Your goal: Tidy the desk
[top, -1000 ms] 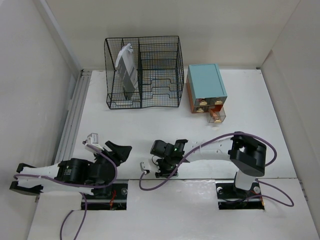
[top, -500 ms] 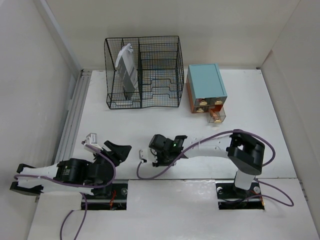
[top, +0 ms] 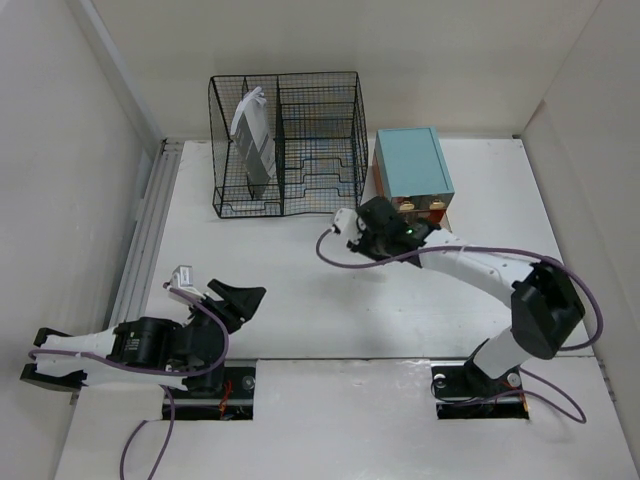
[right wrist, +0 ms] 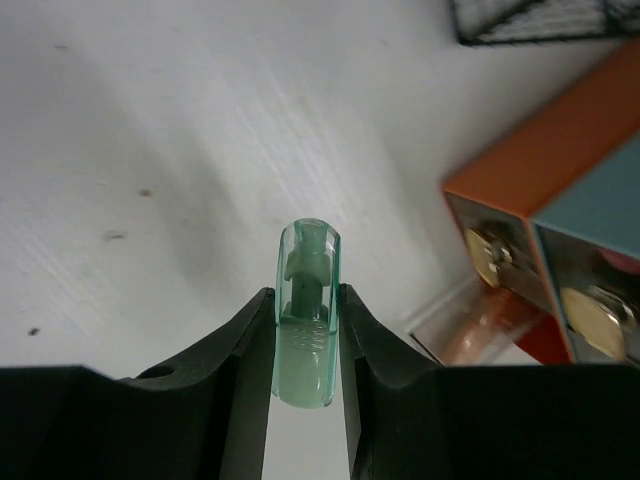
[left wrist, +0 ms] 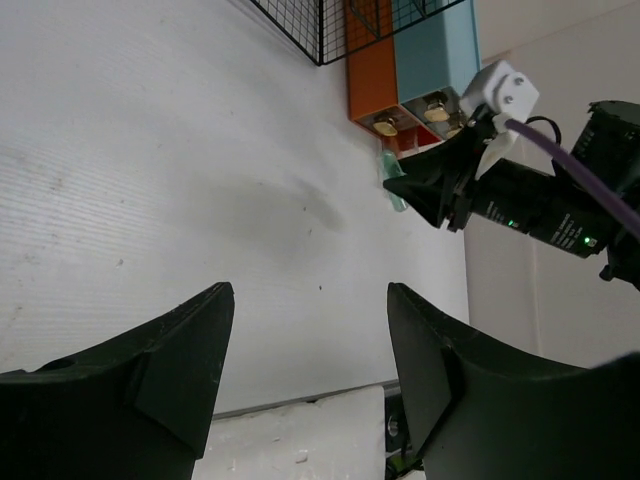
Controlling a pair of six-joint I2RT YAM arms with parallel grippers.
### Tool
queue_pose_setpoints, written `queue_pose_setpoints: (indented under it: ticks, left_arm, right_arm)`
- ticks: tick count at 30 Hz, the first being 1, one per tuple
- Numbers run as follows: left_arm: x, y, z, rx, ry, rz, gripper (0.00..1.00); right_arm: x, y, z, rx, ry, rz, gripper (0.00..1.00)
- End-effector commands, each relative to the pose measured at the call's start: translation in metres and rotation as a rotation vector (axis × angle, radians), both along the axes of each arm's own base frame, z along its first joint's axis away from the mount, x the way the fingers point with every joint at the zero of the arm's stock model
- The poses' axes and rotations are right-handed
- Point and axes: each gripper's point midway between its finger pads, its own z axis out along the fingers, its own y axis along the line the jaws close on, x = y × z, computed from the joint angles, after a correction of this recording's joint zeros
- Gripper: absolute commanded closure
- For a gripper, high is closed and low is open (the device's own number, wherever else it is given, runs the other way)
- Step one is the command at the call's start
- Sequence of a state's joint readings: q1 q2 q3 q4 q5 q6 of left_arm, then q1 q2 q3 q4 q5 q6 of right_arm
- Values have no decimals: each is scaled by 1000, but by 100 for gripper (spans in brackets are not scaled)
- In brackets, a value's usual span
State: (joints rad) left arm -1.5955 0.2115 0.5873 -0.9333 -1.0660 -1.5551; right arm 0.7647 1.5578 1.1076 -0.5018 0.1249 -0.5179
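The desk is a white tabletop bordered by white walls. My right gripper hovers just in front of the teal-topped drawer box and is shut on a small translucent green capped tube, which stands upright between its fingers. From the left wrist view the same green tube shows at the tip of the right gripper, next to the box's orange side. One clear drawer of the box stands pulled out. My left gripper rests open and empty near the front left.
A black wire rack stands at the back, left of the drawer box, with a white and grey packet upright in its left compartment. A metal rail runs along the desk's left edge.
The right arm has swung from the front centre of the desk back and to the right, up to the drawer box, carrying the green tube. The left arm has stayed put.
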Motion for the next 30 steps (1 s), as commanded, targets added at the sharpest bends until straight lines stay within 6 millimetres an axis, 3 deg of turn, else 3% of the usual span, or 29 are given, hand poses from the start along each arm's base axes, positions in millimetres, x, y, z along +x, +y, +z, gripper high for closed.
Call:
queue_pose_setpoints:
  ticks: [1, 4, 6, 10, 15, 30]
  left_arm:
    - [9, 3, 10, -99, -25, 83, 40]
    - [8, 1, 10, -101, -22, 74, 39]
    - [7, -1, 8, -103, -16, 67, 39]
    - [7, -1, 8, -94, -19, 64, 39]
    - [6, -3, 3, -85, -12, 56, 39]
    - [4, -3, -5, -94, 0, 42, 37]
  right_arm:
    - [32, -27, 30, 34, -107, -114, 88]
    - [52, -68, 38, 2, -151, -223, 88]
    - [54, -75, 38, 1, -151, -240, 88]
    - [68, -113, 37, -36, -170, -345, 88]
    - [79, -142, 39, -90, -210, -355, 89]
    - [96, -159, 47, -151, -253, -280, 87]
